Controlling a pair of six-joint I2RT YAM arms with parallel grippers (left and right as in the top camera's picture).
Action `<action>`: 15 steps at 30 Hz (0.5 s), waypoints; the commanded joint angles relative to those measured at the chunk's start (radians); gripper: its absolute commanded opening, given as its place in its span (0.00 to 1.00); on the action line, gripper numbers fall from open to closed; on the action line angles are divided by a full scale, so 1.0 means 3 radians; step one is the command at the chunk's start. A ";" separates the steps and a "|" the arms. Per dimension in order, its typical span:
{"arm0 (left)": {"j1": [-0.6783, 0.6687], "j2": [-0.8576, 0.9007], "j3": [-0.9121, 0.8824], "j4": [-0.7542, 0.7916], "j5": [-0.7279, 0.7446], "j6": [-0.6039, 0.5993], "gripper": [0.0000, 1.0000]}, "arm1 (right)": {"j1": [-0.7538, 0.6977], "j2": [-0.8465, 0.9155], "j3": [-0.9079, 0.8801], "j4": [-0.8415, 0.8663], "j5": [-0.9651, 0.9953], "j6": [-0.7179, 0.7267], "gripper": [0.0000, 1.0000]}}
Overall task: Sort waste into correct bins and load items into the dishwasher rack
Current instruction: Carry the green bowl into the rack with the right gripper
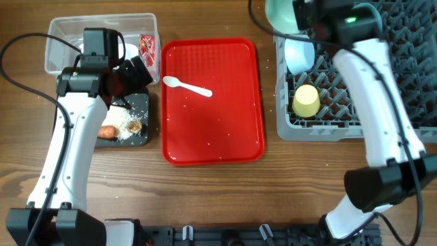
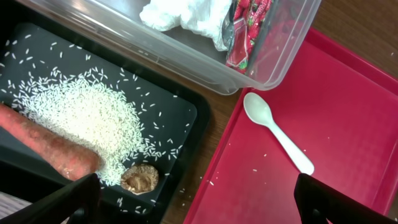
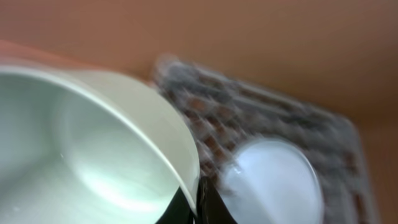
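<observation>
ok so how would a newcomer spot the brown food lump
Find the big red tray; the shallow black tray beside it holds a white rice pile. At the pile's edge nearest the red tray sits the brown lump: small, round and wrinkled, unlike the long orange carrot.

No word, label, brand or number can be read in any view. The red patterned wrapper [image 2: 247,31] inside the clear tub [image 2: 186,62] carries print, but it is too creased and small to make out.
</observation>
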 commanded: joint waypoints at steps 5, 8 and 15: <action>0.0001 0.0020 -0.0022 0.0009 0.0018 -0.0057 0.99 | -0.0546 -0.0167 0.0711 -0.0038 -0.1340 0.0303 0.04; 0.0001 0.0020 -0.0022 0.0008 0.0018 -0.0057 1.00 | -0.0936 -0.0296 0.0711 -0.0089 -0.1239 0.0675 0.04; 0.0001 0.0020 -0.0022 0.0009 0.0018 -0.0057 1.00 | -0.1799 -0.0707 0.0708 -0.0971 -0.0123 0.1181 0.04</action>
